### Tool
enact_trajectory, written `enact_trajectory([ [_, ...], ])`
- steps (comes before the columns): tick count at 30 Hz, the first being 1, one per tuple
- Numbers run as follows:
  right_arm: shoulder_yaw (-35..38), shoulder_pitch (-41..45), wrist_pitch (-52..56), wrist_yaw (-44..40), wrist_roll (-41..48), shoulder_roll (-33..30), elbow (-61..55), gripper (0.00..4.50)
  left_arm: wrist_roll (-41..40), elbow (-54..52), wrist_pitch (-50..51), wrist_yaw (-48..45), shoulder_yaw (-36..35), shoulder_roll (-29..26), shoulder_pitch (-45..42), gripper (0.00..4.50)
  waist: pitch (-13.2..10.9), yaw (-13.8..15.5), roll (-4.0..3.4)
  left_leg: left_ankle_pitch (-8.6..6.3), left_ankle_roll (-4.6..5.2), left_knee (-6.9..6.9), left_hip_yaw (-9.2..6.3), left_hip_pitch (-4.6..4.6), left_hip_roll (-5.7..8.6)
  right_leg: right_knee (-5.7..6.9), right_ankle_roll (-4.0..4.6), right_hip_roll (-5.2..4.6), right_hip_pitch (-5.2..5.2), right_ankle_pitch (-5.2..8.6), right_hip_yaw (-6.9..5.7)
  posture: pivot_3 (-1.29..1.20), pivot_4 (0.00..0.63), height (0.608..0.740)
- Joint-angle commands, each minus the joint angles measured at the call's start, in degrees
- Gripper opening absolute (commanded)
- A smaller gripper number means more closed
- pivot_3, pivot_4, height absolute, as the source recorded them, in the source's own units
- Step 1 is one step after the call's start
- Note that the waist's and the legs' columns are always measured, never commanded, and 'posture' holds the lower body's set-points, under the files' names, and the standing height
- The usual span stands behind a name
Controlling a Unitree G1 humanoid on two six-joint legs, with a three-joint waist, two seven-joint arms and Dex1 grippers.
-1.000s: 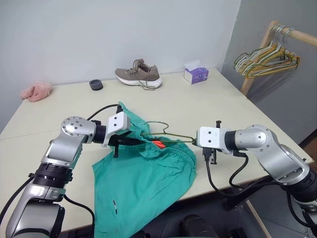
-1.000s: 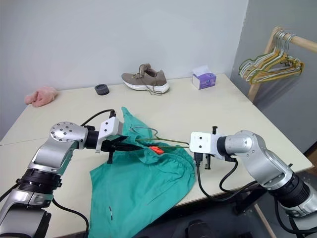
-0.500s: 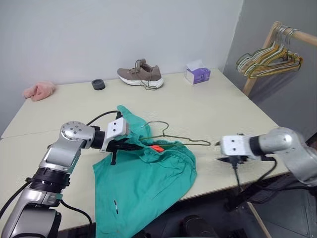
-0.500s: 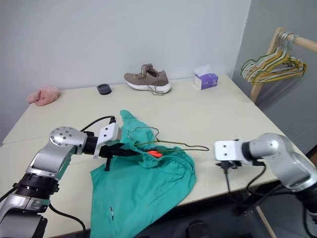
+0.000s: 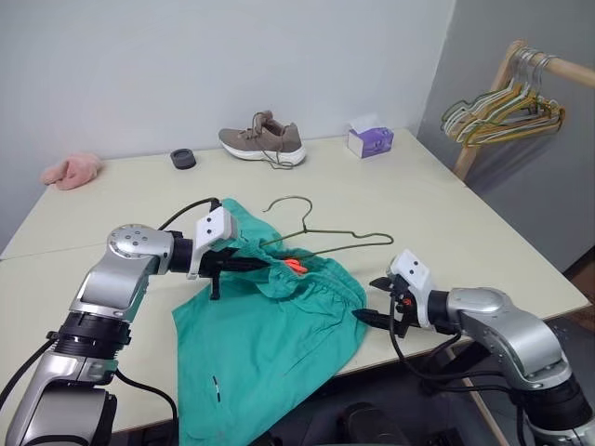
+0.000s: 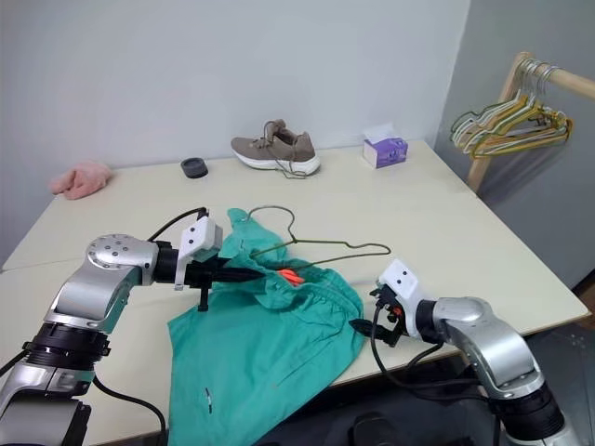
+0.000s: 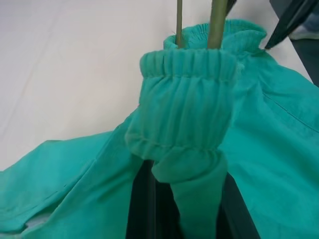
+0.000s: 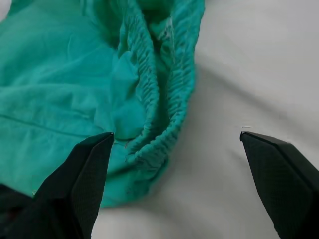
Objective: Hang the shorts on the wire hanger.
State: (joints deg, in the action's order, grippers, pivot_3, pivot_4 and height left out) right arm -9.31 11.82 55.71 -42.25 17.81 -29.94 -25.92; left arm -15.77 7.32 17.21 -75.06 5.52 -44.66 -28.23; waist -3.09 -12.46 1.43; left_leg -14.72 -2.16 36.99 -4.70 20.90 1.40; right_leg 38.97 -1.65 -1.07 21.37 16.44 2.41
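Shorts [image 5: 270, 334]: plain teal-green. Wire hanger [image 5: 330, 237]: olive-green. Tabletop [image 5: 409, 200]: cream. Shoe [image 5: 261, 140]: taupe with white sole. Fluffy cloth [image 5: 70, 171]: pink. Tissue box [image 5: 369, 140]: purple. Rack hangers [image 5: 502, 113]: pale green, yellow, grey.

At the far edge of your counter [image 5: 400, 200] sit a pink fluffy cloth [image 5: 68, 171], a small dark ring [image 5: 183, 159], a brown shoe [image 5: 262, 141] and a purple tissue box [image 5: 369, 140]. To your right, a bunch of hangers [image 5: 502, 116] hangs on a wooden rail [image 5: 558, 65].
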Motion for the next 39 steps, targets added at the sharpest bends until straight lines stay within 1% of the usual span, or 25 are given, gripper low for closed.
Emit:
enact_trajectory([
  [1,-0.60,1.08,2.44,2.09,2.09,2.18,-0.76,4.31,-1.51,-1.09,0.45,0.66,-2.14,-0.13,-1.50,0.00,0.00,0.06,0.00,0.00,0.00,0.00,0.00,0.00,0.00,0.00,0.00,0.00,0.00,0.00,-0.01,-0.24,0.000,0.740],
  [2,-1.20,1.18,2.46,2.32,2.06,2.39,-0.49,4.31,-1.60,-1.18,0.56,0.77,-2.27,-0.17,-1.45,0.00,0.00,0.05,0.00,0.00,0.00,0.00,-0.01,0.00,0.00,0.00,0.00,0.00,0.00,0.00,-0.01,-0.23,0.000,0.740],
  [5,-2.24,1.72,1.95,4.35,1.30,3.93,1.43,3.73,-2.13,-1.46,1.15,1.37,-2.89,-0.24,-1.22,0.00,0.00,0.05,0.00,0.00,0.00,-0.01,-0.01,-0.01,-0.01,0.00,0.00,0.01,0.01,0.00,-0.02,-0.23,0.000,0.740],
  [10,-3.20,2.57,-0.19,7.15,-0.30,4.75,3.88,2.08,-3.82,-2.52,3.26,2.20,-4.20,-0.36,-0.39,0.00,0.00,0.06,0.00,0.00,0.00,-0.02,-0.01,0.00,-0.01,0.01,0.00,0.01,0.01,0.00,-0.02,-0.23,0.000,0.740],
  [12,-4.47,2.69,-3.84,7.81,-2.70,3.73,4.72,1.34,-5.12,-3.18,4.82,2.72,-5.45,-0.74,0.18,0.00,0.00,0.05,0.00,0.00,0.00,-0.02,-0.01,0.00,-0.01,0.00,0.00,0.01,0.01,0.00,-0.01,-0.22,0.000,0.740],
  [15,-3.63,3.06,-6.84,8.02,-3.65,3.04,6.00,0.25,-7.04,-4.46,7.32,2.44,-7.01,-1.67,1.18,0.00,0.00,0.00,-0.01,0.00,0.00,-0.03,-0.01,0.00,-0.02,0.00,0.00,0.02,0.02,0.00,-0.02,-0.22,0.000,0.740],
  [16,-3.08,3.39,-7.76,7.55,-3.83,2.36,6.71,0.02,-8.19,-5.27,8.83,2.11,-7.64,-2.04,1.63,0.00,0.00,0.00,-0.01,0.00,0.00,-0.03,0.00,0.00,-0.01,0.00,0.00,0.02,0.02,0.00,-0.02,-0.22,0.000,0.740],
  [19,-1.07,4.78,-9.72,6.25,-3.76,0.27,9.17,0.02,-10.84,-7.47,12.42,1.06,-8.87,-3.39,2.85,0.00,0.00,-0.01,0.00,0.00,0.00,-0.03,0.01,0.00,-0.01,0.00,0.00,0.02,0.02,0.00,-0.01,-0.21,0.000,0.740],
  [22,2.16,7.77,-11.18,4.47,-2.82,-2.65,13.01,0.02,-13.08,-9.36,15.49,-2.40,-9.21,-7.14,5.08,0.00,-0.01,-0.04,-0.02,0.00,0.00,-0.03,0.03,0.00,-0.01,0.00,0.00,0.02,0.02,0.00,0.00,-0.21,0.000,0.740],
  [25,3.93,9.67,-11.56,2.82,-1.94,-4.72,15.44,0.02,-14.24,-10.16,16.57,-4.68,-9.19,-10.08,6.55,0.00,-0.02,-0.02,-0.02,0.00,0.00,-0.05,0.02,-0.01,-0.03,0.00,0.01,0.04,0.02,0.01,-0.02,-0.21,0.000,0.740],
  [28,5.22,10.66,-10.81,1.04,-0.77,-7.06,17.12,0.02,-14.33,-9.83,16.25,-5.66,-9.29,-11.86,6.99,0.00,-0.02,0.04,-0.02,0.00,0.00,-0.05,0.01,-0.02,-0.04,0.00,0.02,0.05,0.01,0.01,-0.03,-0.21,0.000,0.740],
  [32,5.49,11.00,-10.76,0.20,-0.02,-8.76,17.21,0.02,-12.34,-8.35,13.67,-5.76,-8.24,-13.34,6.85,0.00,-0.03,0.34,-0.03,0.00,0.00,-0.03,0.05,-0.01,-0.03,0.00,0.01,0.05,0.01,0.01,0.00,-0.20,0.000,0.740],
  [39,5.77,10.62,-9.84,0.28,1.06,-9.45,15.12,0.02,-7.79,-5.28,8.41,-5.63,-6.08,-14.34,6.97,0.00,-0.03,0.68,-0.04,0.00,0.00,-0.04,0.07,-0.02,-0.03,0.00,0.01,0.04,0.02,0.01,0.03,-0.21,0.000,0.740],
])
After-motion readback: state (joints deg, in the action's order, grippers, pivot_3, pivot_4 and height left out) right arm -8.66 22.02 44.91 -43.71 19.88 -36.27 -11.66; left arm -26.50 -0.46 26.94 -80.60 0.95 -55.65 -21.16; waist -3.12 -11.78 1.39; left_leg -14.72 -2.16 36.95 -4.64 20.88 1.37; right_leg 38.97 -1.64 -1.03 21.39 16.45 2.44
